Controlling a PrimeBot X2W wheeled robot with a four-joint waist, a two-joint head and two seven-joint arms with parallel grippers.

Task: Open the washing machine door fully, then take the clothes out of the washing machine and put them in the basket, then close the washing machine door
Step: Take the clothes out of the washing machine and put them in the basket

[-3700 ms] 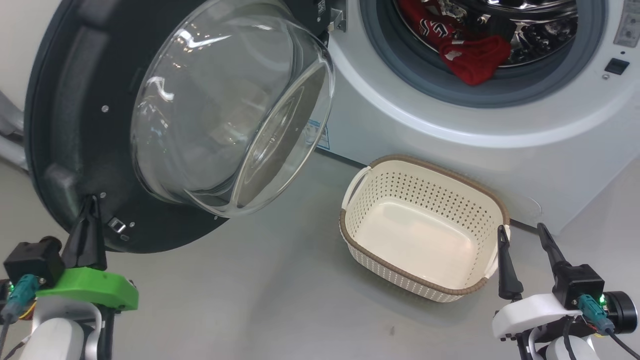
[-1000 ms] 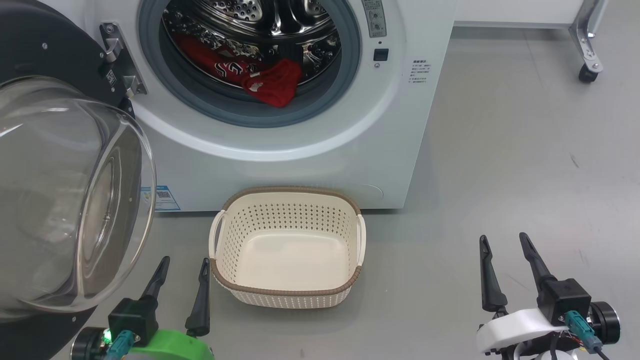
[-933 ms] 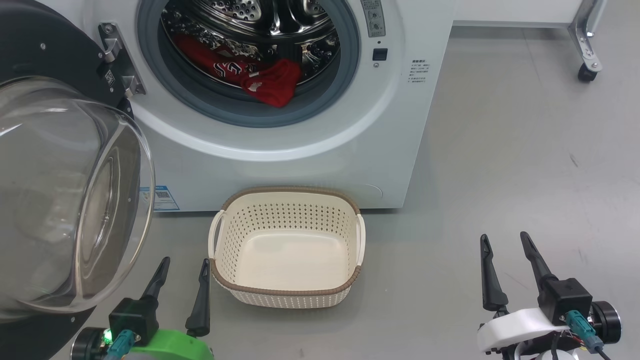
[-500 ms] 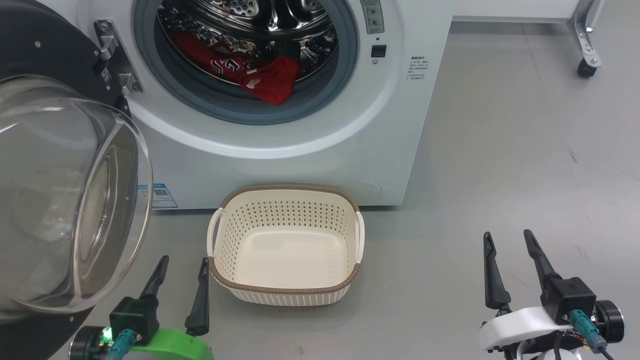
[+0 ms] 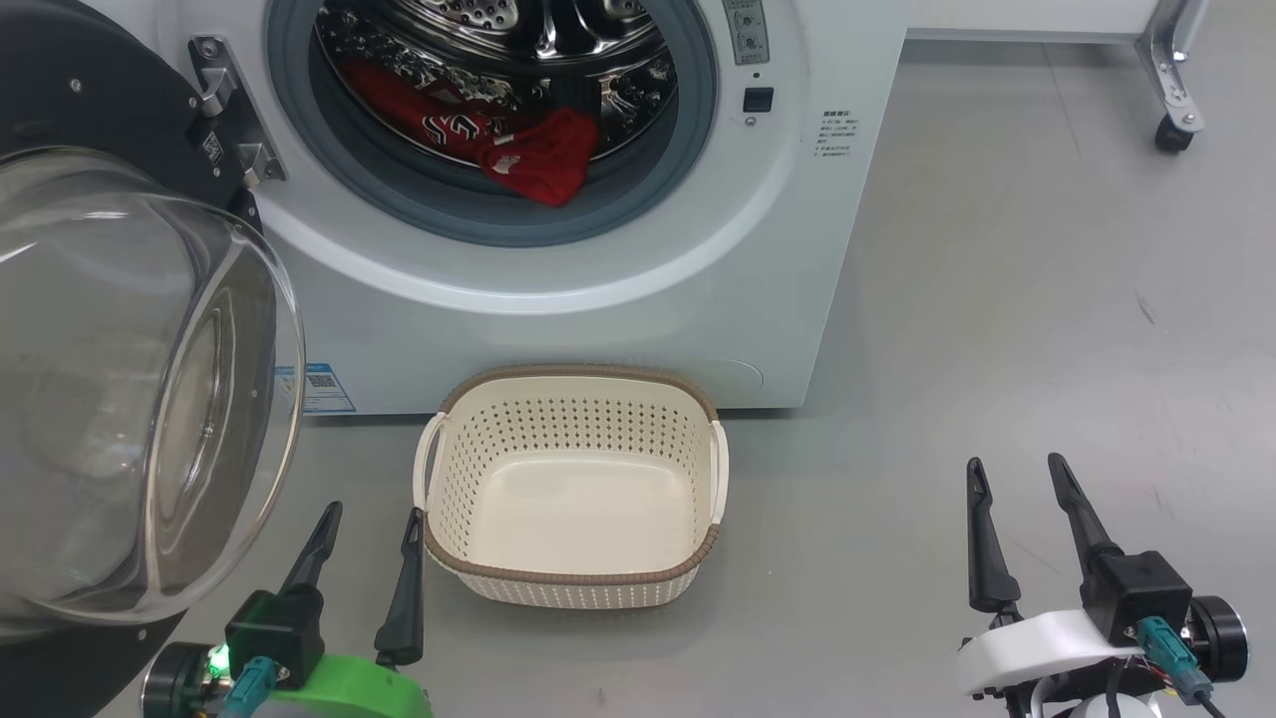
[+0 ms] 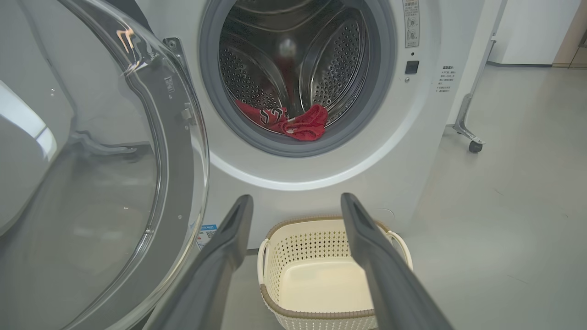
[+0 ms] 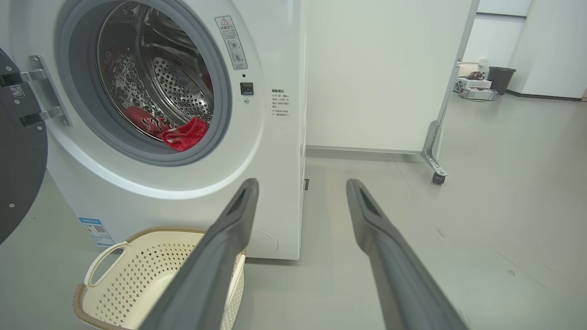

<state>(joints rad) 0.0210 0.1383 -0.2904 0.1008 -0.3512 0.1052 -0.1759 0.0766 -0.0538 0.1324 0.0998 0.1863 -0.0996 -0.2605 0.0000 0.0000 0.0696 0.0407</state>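
Both left end effector (image 5: 374, 512) and right end effector (image 5: 1015, 463) hang far from clothes (image 5: 538, 165).

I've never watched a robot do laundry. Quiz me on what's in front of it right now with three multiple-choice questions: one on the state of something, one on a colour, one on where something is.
1. The door of the washing machine is:
A. shut
B. swung open
C. missing

2. The rim of the basket is:
A. blue
B. green
C. brown

3. The clothes lie:
A. in the drum
B. in the basket
C. draped over the door

Answers:
1 B: the drum's mouth is uncovered and the door stands out to the left.
2 C: a brown band runs round the top of the cream basket.
3 A: the red clothes sit low in the drum, and the basket is empty.
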